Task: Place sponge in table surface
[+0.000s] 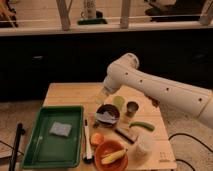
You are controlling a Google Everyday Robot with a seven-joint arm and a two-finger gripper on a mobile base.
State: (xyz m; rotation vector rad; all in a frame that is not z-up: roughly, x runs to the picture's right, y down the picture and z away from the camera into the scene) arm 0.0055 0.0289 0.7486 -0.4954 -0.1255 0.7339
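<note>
The sponge (60, 128), a small pale blue-grey pad, lies flat inside the green tray (41, 150) at the table's front left. The table surface (70, 95) is light tan wood with plank lines. My white arm reaches in from the right, bends at the elbow and points down. The gripper (101, 96) hangs over the middle of the table, just above and left of the dark bowl (107, 114). It is well to the right of the sponge and farther back, and it holds nothing that I can see.
A green cup (119, 101), a metal can (132, 107), a green vegetable (141, 125), a dark block (125, 134), an orange (96, 138), a red bowl with a banana (111, 155), a white cup (142, 147) and a long utensil (86, 142) crowd the right half.
</note>
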